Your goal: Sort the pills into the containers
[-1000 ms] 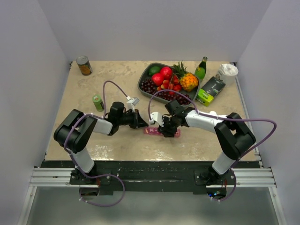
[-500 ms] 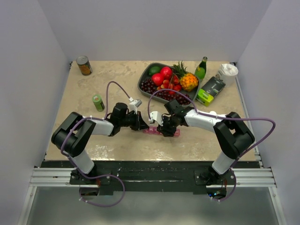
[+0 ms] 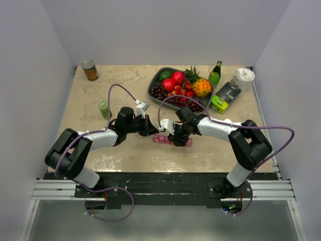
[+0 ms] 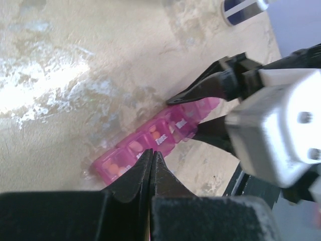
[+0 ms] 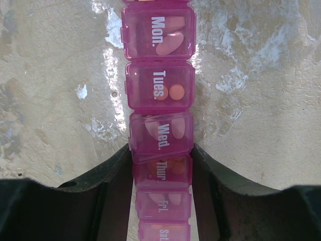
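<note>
Your shut, empty left tool (image 4: pixel 150 153) has neared, from nine o'clock, the pink translucent plastic compartment strip (image 5: pixel 159 85) your right tool (image 5: pixel 161 150) clamps.

The pill box (image 3: pixel 172 140) lies mid-table with the right gripper (image 5: pixel 161 150) clamped across it, one finger on each long side, so both sides are blocked there. The left gripper (image 4: pixel 152 153), fingers pressed together, crowds the box's left part. The fruit tray (image 3: pixel 152 89) stands near behind. Bare tabletop (image 3: pixel 125 85) opens far left, apart from a green can (image 3: pixel 104 109) and a food tin.
</note>
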`<state>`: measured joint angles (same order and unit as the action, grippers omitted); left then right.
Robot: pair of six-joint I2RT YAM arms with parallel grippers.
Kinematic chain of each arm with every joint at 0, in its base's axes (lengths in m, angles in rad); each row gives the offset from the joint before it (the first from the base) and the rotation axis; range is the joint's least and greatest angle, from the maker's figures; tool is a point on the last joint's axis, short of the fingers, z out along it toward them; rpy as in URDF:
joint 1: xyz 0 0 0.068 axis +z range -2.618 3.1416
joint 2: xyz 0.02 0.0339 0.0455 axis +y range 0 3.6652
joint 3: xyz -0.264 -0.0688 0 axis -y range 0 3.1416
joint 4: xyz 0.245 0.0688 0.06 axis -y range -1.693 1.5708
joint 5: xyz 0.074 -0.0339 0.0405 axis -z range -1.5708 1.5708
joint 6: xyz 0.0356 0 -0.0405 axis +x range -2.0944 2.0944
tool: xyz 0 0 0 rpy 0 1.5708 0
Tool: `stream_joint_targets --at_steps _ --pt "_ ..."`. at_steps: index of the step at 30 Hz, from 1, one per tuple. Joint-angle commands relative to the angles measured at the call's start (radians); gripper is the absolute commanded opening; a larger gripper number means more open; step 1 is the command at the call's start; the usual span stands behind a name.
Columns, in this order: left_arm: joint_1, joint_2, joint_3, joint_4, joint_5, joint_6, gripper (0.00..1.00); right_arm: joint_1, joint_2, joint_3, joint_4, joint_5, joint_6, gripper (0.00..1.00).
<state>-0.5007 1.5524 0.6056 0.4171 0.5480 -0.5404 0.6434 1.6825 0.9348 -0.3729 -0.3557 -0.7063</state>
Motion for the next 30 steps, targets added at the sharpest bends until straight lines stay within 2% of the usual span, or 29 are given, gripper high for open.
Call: stream_joint_targets --at_steps 1,8,10,15,18,20,22,30 --pt "-0.001 -0.054 0.032 0.012 0.032 -0.020 0.00 0.002 0.040 0.006 -0.001 0.057 0.002 0.38" --pt "0.007 -0.032 0.046 -0.014 0.032 -0.009 0.00 0.002 0.039 0.006 -0.003 0.058 0.002 0.38" --pt "0.007 -0.017 0.054 -0.070 0.015 0.002 0.00 0.004 0.040 0.006 -0.004 0.058 0.002 0.38" --pt "0.004 0.098 0.051 -0.230 -0.064 0.020 0.00 0.002 0.043 0.007 -0.004 0.060 0.002 0.38" --pt "0.007 0.187 0.028 -0.235 -0.126 0.042 0.00 0.002 0.045 0.007 -0.004 0.058 0.004 0.37" --pt "0.008 0.224 0.025 -0.210 -0.115 0.045 0.00 0.002 0.046 0.009 -0.009 0.060 0.004 0.37" --pt "0.007 0.206 0.023 -0.175 -0.091 0.034 0.00 0.002 0.045 0.007 -0.009 0.061 0.004 0.37" --pt "0.007 -0.044 0.055 -0.183 -0.030 0.003 0.00 0.004 0.051 0.015 -0.018 0.049 0.002 0.39"
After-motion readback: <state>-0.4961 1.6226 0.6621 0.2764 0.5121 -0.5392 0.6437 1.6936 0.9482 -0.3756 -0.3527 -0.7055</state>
